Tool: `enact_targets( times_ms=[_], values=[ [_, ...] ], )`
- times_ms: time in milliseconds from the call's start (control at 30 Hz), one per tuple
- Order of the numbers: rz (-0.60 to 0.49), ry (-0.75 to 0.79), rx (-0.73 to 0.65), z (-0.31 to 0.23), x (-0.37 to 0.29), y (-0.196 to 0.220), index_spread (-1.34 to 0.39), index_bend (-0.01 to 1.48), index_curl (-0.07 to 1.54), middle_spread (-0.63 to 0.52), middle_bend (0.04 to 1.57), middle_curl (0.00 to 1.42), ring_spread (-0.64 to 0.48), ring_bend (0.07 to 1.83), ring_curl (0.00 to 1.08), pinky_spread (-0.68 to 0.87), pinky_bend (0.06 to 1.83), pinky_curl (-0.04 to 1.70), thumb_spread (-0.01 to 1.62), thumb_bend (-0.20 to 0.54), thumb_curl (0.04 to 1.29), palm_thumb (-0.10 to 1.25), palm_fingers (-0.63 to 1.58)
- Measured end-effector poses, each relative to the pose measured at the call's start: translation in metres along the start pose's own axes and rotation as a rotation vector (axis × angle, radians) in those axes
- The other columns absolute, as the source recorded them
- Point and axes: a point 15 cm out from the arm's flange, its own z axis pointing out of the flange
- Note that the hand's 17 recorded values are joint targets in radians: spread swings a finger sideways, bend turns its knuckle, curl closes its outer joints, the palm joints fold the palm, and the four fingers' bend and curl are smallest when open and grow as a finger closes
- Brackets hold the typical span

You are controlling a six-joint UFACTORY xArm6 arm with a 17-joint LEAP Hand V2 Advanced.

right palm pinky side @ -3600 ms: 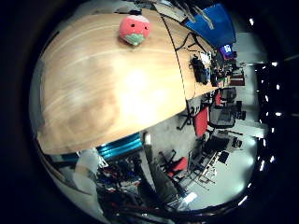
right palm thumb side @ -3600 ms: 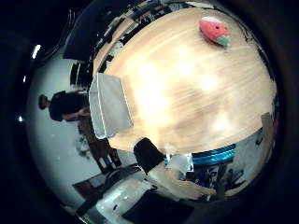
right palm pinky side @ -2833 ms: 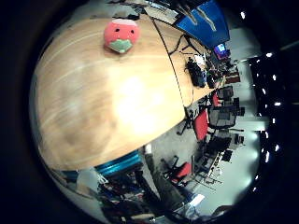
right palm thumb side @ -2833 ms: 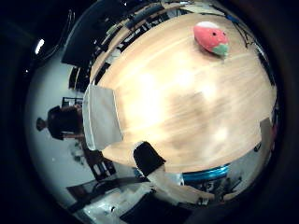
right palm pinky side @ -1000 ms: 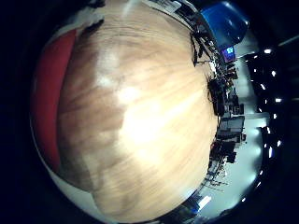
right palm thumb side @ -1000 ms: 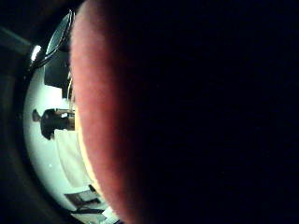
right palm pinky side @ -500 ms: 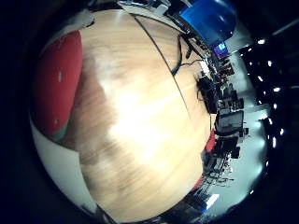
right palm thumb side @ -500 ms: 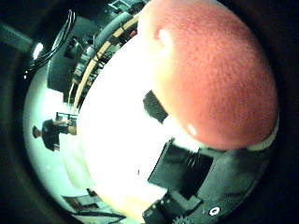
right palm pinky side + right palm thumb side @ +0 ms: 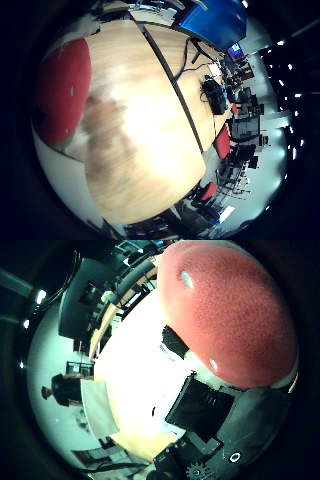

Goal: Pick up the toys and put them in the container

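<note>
Looking from the little-finger side, you have the red strawberry plush toy (image 9: 230,315) pressed in at the palm's edge, with the wooden table (image 9: 145,130) spreading away beyond it toward the cluttered room and its red office chairs (image 9: 222,142). A few seconds back that toy was a small thing far across the table; a second ago it blacked out the thumb-side camera almost entirely, and half a second ago it looked much as it does now, so the approach is over and you are right on it.

On the thumb side the toy fills the upper right of the view, very close to the palm. Black and white parts of the hand (image 9: 200,415) sit against the toy's lower flank, touching it or nearly so. Whether the fingers are properly curled around the toy cannot be told from these views; only that one part is beside it.

My reading: the grasp is being made or has just been made, and the lift is not confirmed. The grey container (image 9: 97,407) sits well away from the fingers, near the table's edge, so your carry goes that way once the hold is sure.
</note>
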Motion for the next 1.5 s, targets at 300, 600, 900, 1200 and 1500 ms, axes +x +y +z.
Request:
enact_targets(
  times_ms=[300, 600, 900, 1200, 1500],
  values=[
    [-0.086, -0.055, -0.004, -0.066, -0.060, 0.020, -0.34, 0.94, 0.66, -0.20, 1.24, 0.67, -0.21, 1.39, 0.54, -0.31, 1.29, 0.55, 1.29, -0.010, 0.27, 0.68, 1.25],
    [-0.222, -0.112, 0.014, -0.120, -0.149, 0.040, -0.34, 0.93, 0.67, -0.20, 1.25, 0.65, -0.21, 1.39, 0.54, -0.31, 1.28, 0.56, 1.29, -0.010, 0.26, 0.68, 1.25],
    [-0.327, -0.153, -0.030, -0.147, -0.220, 0.063, -0.34, 0.93, 0.68, -0.19, 1.26, 0.63, -0.21, 1.40, 0.53, -0.31, 1.28, 0.57, 1.30, -0.011, 0.26, 0.69, 1.25],
    [-0.444, -0.190, -0.055, -0.157, -0.302, 0.082, -0.34, 0.92, 0.69, -0.19, 1.27, 0.62, -0.21, 1.40, 0.53, -0.31, 1.27, 0.58, 1.31, -0.011, 0.26, 0.69, 1.25],
    [-0.578, -0.224, -0.099, -0.151, -0.392, 0.119, -0.34, 0.91, 0.70, -0.19, 1.27, 0.61, -0.21, 1.40, 0.53, -0.32, 1.27, 0.59, 1.31, -0.008, 0.26, 0.70, 1.25]
  ],
)
